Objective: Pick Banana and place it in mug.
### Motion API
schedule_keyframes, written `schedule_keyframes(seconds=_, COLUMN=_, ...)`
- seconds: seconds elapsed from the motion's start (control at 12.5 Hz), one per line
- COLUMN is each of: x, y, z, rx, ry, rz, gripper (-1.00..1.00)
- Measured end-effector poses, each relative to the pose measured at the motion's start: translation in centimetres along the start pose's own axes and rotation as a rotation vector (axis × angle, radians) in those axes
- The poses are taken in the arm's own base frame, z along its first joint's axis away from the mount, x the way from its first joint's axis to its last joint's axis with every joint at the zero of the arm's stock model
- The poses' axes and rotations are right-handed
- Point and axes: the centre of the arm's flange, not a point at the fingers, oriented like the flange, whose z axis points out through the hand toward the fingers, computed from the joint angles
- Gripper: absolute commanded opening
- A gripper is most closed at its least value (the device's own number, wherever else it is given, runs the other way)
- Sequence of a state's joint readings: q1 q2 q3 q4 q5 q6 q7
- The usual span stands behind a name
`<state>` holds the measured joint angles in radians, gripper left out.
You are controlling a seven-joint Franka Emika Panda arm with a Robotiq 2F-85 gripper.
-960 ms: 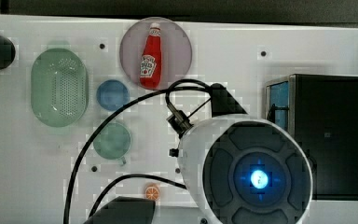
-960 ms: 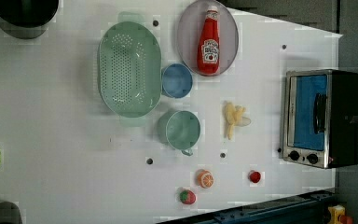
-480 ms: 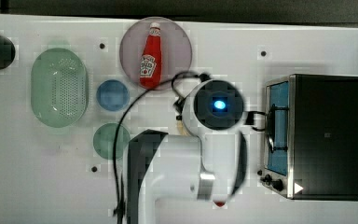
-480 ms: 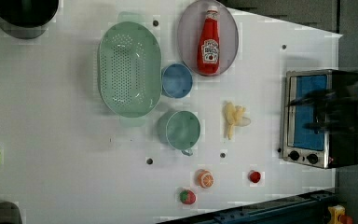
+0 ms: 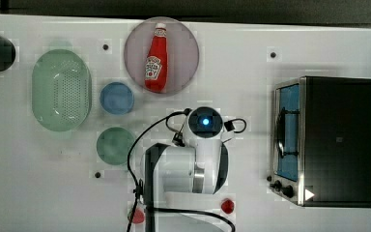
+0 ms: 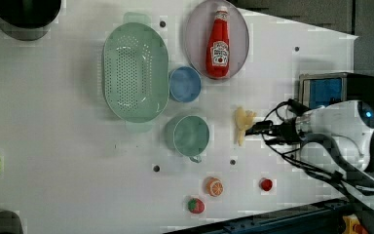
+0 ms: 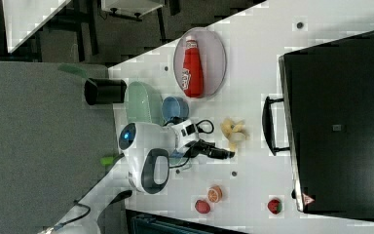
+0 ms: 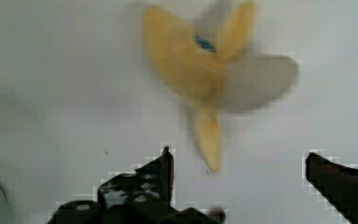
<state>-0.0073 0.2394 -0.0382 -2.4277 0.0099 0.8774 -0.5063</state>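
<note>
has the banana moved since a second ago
No. In the left view the banana lies at the same spot right of the mug, below the ketchup plate.

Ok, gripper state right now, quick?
Gripper: open, fingers spread wide, holding nothing; the banana lies on the table just ahead.

pale peeled banana (image 6: pixel 243 125) flat on table, apart from teal mug (image 6: pixel 190 136) — upright

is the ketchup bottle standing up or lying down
Lying down. The ketchup bottle lies on its side on the round plate, its full length and front label showing from above, with its white cap toward the top view's upper edge.
</note>
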Motion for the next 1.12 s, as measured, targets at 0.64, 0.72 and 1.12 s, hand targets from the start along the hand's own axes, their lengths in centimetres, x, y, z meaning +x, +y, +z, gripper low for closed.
schedule_keyframes(seconds=0.64, x=2.6, y=-1.6, z=3.3, rx=0.014, ry=0.137, rz=-0.219, gripper=0.93)
schedule_keyframes(seconds=0.72, x=2.1, y=-1.8, z=4.0, rx=0.006, ry=0.122, rz=-0.247, gripper=0.69)
schedule_keyframes(seconds=1.12, x=2.2, y=-1.0, z=4.5, rx=0.000, ry=0.122, rz=-0.245, gripper=-0.40)
